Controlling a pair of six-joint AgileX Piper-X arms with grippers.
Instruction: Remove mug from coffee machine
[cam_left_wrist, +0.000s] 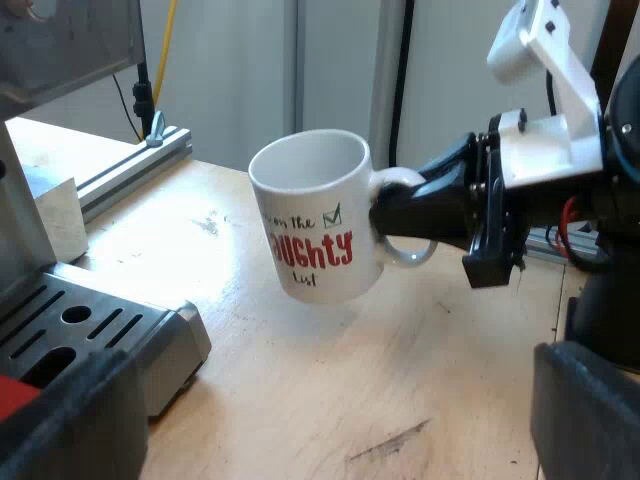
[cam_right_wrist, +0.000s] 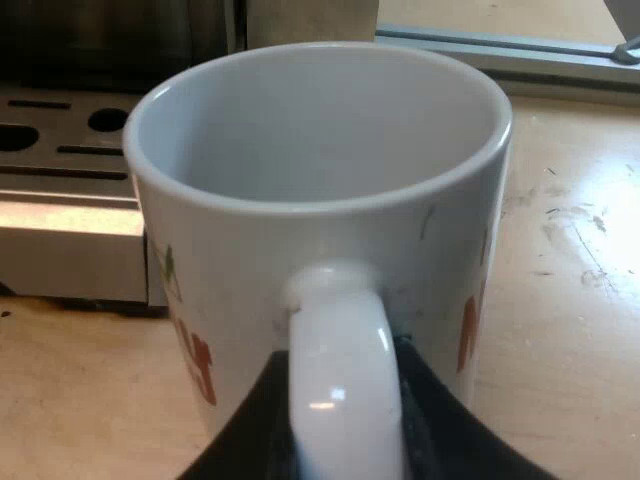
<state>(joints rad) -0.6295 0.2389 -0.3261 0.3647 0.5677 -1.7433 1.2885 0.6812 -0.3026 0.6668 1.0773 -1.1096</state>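
Observation:
A white mug (cam_left_wrist: 315, 215) with red and black lettering hangs tilted just over the wooden table (cam_left_wrist: 300, 400), a short way off the machine's drip tray (cam_left_wrist: 95, 330). My right gripper (cam_left_wrist: 400, 215) is shut on the mug's handle (cam_left_wrist: 405, 250). In the right wrist view its black fingers (cam_right_wrist: 250, 430) clamp both sides of the handle (cam_right_wrist: 340, 380), and the mug (cam_right_wrist: 320, 170) is empty inside. My left gripper (cam_left_wrist: 330, 440) stands open near the tray, its dark fingers wide apart and holding nothing.
The slotted metal drip tray (cam_right_wrist: 70, 200) of the espresso machine sits close behind the mug. An aluminium rail (cam_left_wrist: 135, 160) runs along the table's edge, with a white block (cam_left_wrist: 55, 215) beside the machine. Bare wood lies under and around the mug.

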